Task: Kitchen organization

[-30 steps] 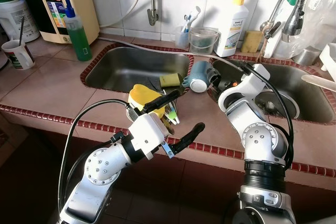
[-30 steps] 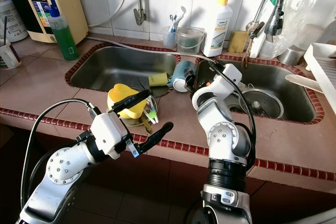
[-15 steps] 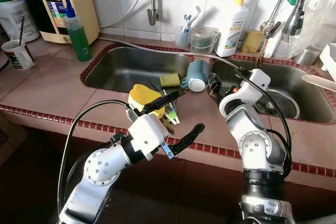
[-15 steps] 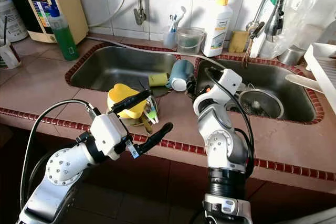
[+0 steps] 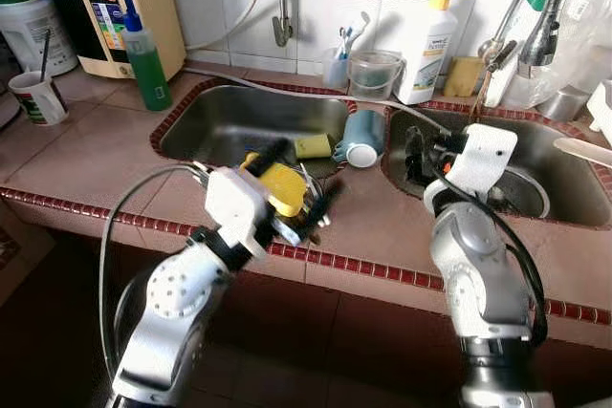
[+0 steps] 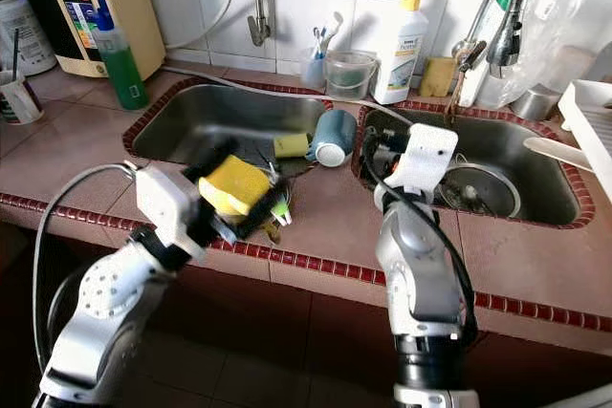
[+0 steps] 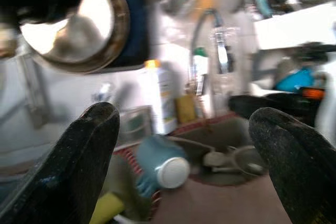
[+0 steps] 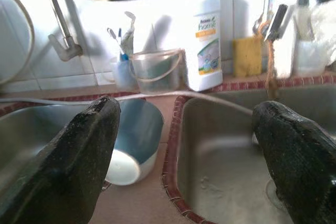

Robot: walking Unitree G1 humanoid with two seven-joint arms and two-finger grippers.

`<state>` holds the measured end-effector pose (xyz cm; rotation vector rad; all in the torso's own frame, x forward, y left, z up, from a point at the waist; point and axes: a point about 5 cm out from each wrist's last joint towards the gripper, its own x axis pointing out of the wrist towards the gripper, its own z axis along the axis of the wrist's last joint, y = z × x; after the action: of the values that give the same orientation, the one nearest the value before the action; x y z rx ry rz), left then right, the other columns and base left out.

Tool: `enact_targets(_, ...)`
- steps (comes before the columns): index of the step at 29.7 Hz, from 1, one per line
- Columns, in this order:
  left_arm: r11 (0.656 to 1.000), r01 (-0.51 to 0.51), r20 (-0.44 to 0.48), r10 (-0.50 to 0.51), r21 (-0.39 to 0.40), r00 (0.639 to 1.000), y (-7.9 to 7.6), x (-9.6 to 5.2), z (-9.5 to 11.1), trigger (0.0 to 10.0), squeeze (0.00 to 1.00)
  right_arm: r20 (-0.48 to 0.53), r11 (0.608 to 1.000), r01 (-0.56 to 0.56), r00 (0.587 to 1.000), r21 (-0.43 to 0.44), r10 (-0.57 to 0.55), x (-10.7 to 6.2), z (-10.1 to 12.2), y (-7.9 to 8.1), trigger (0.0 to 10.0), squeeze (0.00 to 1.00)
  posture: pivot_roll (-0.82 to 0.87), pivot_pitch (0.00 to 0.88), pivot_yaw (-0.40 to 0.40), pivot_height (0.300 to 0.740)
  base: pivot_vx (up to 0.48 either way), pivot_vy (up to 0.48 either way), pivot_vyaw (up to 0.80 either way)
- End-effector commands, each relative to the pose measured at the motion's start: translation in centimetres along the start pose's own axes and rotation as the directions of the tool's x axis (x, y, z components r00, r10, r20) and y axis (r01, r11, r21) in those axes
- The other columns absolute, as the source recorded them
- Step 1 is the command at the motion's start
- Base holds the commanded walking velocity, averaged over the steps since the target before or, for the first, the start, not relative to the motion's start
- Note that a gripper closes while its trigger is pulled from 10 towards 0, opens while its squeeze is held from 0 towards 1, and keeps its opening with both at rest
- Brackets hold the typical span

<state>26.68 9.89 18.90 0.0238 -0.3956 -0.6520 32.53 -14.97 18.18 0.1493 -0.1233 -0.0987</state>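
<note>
Little of the kitchen tidying appeared done: the blue mug lay tipped on the divider between the sinks, ungrasped, while the right hand was held released just beside it.

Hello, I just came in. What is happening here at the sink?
A humanoid robot stands at a tiled counter with a double sink. Its left gripper is open and raised over the front counter edge, above a yellow dish resting on a small pile of items. Its right gripper is open too, near the divider between the basins, facing a blue mug that lies on its side there. Neither gripper holds anything.
</note>
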Motion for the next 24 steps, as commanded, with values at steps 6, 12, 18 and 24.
enact_targets(6,0.993,-0.120,-0.030,0.119,-0.023,0.992,1.9,0.3,-0.7,10.0,0.00,0.048,0.995,-0.015,0.999,-0.101,0.020,-0.9,-0.3,0.3,10.0,1.00,-0.19,0.000,0.010,0.740,0.000,0.000,0.00)
enact_targets(12,0.983,-0.183,-0.070,0.183,0.001,0.981,3.2,0.4,-1.4,10.0,0.00,0.092,0.983,-0.049,0.994,-0.177,0.066,-1.0,-0.3,0.6,10.0,1.00,-0.19,0.000,0.008,0.740,0.000,0.000,0.00)
enact_targets(18,0.982,-0.189,-0.091,0.190,0.013,0.978,3.4,0.1,-1.9,10.0,0.00,0.108,0.971,-0.075,0.989,-0.228,0.102,-1.2,-0.4,0.8,10.0,0.00,-0.19,0.000,0.007,0.740,0.000,0.000,0.00)
enact_targets(24,0.980,-0.197,-0.131,0.198,0.020,0.971,3.4,0.2,-2.6,10.0,0.00,0.116,0.956,-0.117,0.981,-0.271,0.153,-1.8,-0.9,1.0,10.0,0.00,-0.19,0.000,0.004,0.740,0.000,0.000,0.00)
